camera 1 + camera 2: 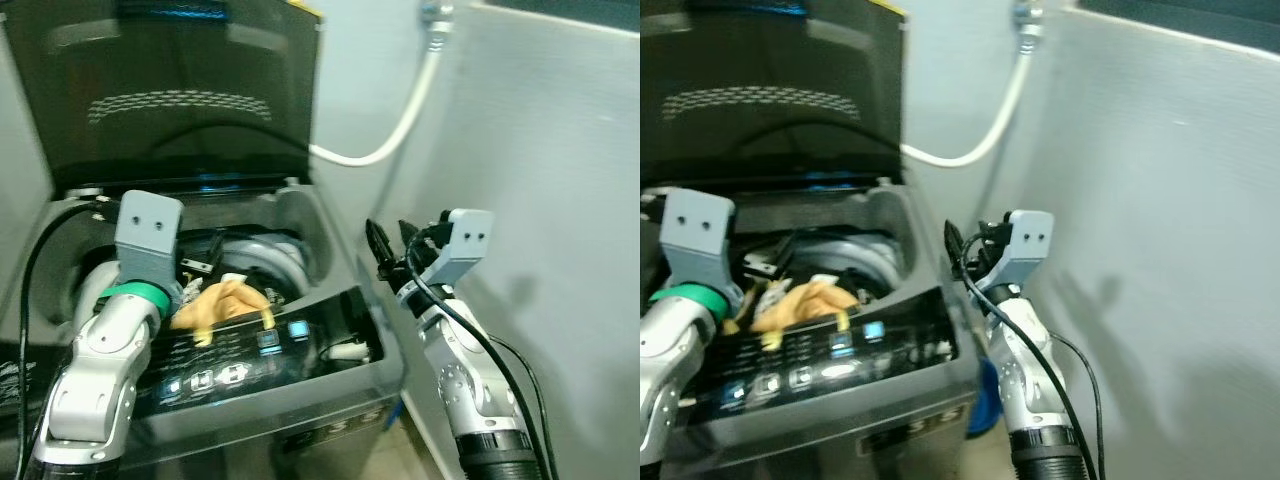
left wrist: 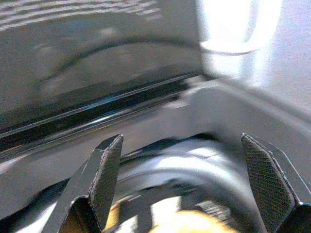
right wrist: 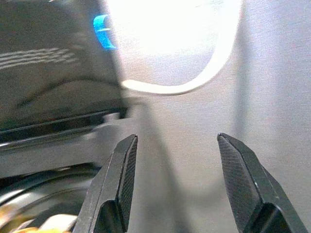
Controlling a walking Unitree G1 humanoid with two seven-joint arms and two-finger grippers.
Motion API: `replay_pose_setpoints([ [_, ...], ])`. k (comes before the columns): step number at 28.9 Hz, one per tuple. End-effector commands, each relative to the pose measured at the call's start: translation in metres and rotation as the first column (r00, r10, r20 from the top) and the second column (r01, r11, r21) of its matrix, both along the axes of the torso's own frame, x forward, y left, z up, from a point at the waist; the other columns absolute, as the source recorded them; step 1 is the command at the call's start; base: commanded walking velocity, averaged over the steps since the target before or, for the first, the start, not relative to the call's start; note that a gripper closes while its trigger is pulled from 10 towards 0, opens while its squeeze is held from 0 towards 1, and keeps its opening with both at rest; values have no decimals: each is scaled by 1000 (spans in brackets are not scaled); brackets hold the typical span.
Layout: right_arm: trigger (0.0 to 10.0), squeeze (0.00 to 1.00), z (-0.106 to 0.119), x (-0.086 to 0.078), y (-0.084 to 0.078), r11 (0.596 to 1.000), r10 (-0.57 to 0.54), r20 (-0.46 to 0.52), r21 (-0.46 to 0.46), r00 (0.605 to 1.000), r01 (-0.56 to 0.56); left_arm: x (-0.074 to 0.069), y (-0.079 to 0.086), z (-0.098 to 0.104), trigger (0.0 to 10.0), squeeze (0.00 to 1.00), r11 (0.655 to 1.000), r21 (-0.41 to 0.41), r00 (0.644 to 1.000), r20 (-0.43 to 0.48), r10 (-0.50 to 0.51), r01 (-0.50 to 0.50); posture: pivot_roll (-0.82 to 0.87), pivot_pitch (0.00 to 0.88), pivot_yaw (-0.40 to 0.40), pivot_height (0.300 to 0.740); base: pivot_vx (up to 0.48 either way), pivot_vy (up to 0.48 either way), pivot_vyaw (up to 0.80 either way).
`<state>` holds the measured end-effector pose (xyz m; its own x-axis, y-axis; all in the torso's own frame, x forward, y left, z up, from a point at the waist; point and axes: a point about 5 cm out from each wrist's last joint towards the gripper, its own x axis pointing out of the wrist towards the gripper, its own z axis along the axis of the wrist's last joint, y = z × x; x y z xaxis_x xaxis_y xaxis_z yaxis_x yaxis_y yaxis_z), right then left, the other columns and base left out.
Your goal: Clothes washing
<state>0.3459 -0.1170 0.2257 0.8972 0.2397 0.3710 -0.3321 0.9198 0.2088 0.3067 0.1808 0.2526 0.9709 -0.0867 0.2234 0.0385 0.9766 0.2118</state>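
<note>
Top-load washer (image 1: 330, 385) with its dark lid (image 1: 160, 90) raised, tucked in a corner of pale grey walls (image 1: 540, 150). A white hose (image 1: 400, 125) runs down the wall just behind the washer's right rear corner. The control panel (image 1: 230, 365) along the washer's front edge has lit blue icons; writing there is too blurred to read. A yellow cloth (image 1: 215, 305) lies at the drum (image 1: 255, 255) opening, partly over the panel. Left pincer (image 2: 187, 179) hangs above the drum, spread wide, holding nothing. Right pincer (image 3: 177, 182) sits in the narrow gap between washer and right wall, fingers apart, empty.
</note>
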Motion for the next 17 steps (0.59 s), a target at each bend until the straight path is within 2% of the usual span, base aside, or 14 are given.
replay_pose_setpoints([
  [1,10000,0,-2,-3,1,1000,-6,3,-1,1000,6,0,-4,1,10000,0,1000,15,1000,10,-20,20,23,7,-14,740,0,0,-800],
  [4,10000,0,-2,-3,1,1000,-6,3,-1,1000,6,0,-4,1,10000,0,1000,15,1000,10,-20,20,23,7,-14,740,0,0,-800],
  [9,10000,0,-2,-8,8,995,-33,18,-92,999,34,5,-8,-2,10000,0,999,27,1000,-2,-30,30,16,1,-2,740,0,0,-800],
  [17,10000,0,-13,-9,3,989,-40,-16,-140,999,37,8,-15,-7,10000,0,998,33,999,-9,-49,49,3,1,-9,740,0,0,-800],
])
